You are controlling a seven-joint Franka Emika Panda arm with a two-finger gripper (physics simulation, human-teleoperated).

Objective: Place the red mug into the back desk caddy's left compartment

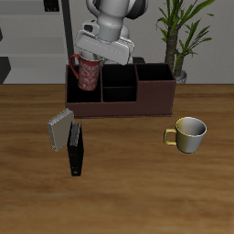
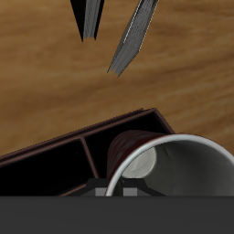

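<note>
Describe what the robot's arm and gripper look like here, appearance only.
In the exterior view the arm is glossy white with rounded segments and a dark band at one joint. The gripper has a blocky pale grey-white body. The fingers are not visible there. No cables or markings are visible. The wrist view shows a dark flat strip of the gripper body and dark finger pieces with small grey tips.

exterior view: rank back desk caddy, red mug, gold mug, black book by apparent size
1. back desk caddy, clearly the widest.
2. to 4. unsure: the red mug, partly hidden by the pincer, the gold mug and the black book look too alike, and the last two stand nearer the camera.
</note>
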